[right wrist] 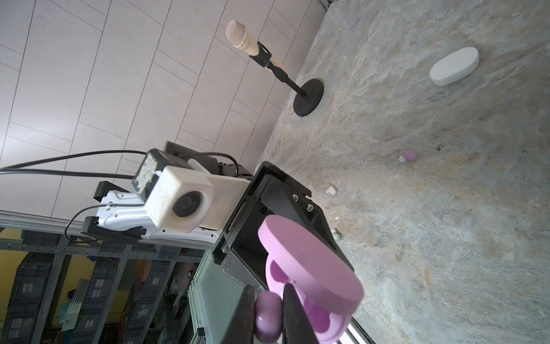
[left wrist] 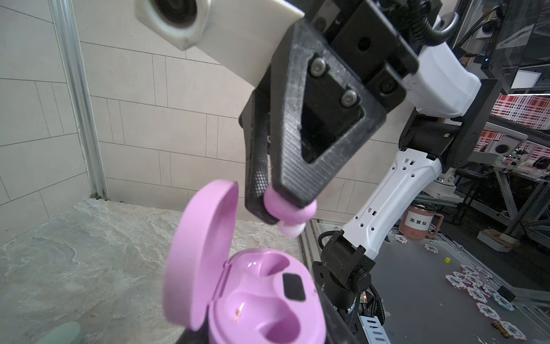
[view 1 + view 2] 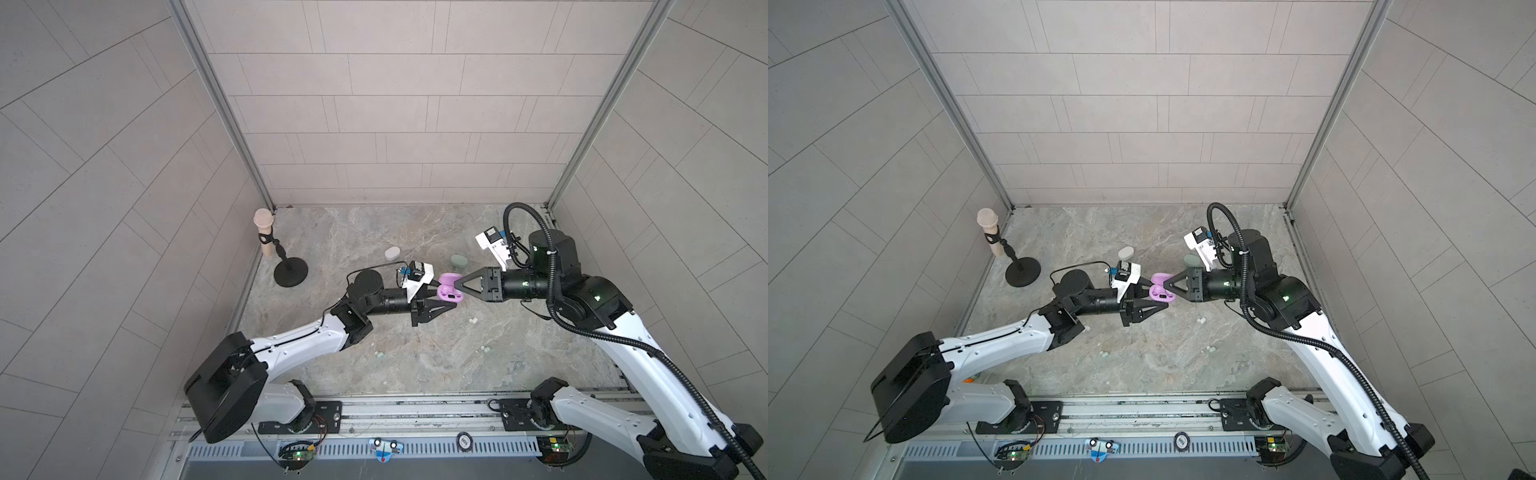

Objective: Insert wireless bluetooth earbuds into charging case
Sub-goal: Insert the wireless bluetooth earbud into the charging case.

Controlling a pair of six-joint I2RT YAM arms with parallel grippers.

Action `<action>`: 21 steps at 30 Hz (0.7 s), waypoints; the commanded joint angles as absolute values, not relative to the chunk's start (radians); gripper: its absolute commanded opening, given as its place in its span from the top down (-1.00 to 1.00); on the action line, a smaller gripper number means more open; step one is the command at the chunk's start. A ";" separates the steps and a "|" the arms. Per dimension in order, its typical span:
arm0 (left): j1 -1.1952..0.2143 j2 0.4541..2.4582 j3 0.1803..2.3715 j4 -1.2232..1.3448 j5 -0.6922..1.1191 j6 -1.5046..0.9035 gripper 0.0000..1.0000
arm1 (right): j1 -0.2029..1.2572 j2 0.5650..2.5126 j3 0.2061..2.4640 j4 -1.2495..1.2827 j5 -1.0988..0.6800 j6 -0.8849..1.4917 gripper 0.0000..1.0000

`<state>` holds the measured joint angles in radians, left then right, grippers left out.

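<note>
My left gripper (image 3: 446, 294) (image 3: 1158, 294) is shut on the lilac charging case (image 3: 449, 286) (image 3: 1160, 287) (image 2: 262, 297), held above the table with its lid (image 2: 202, 247) swung open. Both sockets in the case look empty. My right gripper (image 3: 457, 285) (image 1: 268, 287) is shut on a lilac earbud (image 2: 290, 210) (image 1: 268, 312), which hangs just above the open case (image 1: 309, 277). In the right wrist view another lilac earbud (image 1: 408, 155) lies on the table.
A closed white case (image 3: 392, 253) and a closed green case (image 3: 458, 260) lie behind the grippers. White earbuds (image 3: 472, 320) and two mint earbuds (image 3: 379, 354) (image 3: 484, 350) lie loose on the stone tabletop. A microphone on a stand (image 3: 266, 232) stands far left.
</note>
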<state>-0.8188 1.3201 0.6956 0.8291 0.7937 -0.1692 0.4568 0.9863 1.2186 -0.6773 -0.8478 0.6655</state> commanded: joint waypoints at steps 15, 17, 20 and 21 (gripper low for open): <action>-0.825 1.267 0.738 0.828 0.825 -0.172 0.61 | 0.498 0.974 1.210 -0.698 -0.783 0.611 0.73; -0.824 1.264 0.738 0.825 0.826 -0.170 0.61 | 0.503 0.974 1.212 -0.708 -0.776 0.602 0.73; -0.824 1.261 0.739 0.823 0.825 -0.170 0.62 | 0.509 0.975 1.215 -0.710 -0.769 0.598 0.73; -0.824 1.260 0.739 0.823 0.825 -0.170 0.61 | 0.511 0.975 1.216 -0.714 -0.764 0.595 0.72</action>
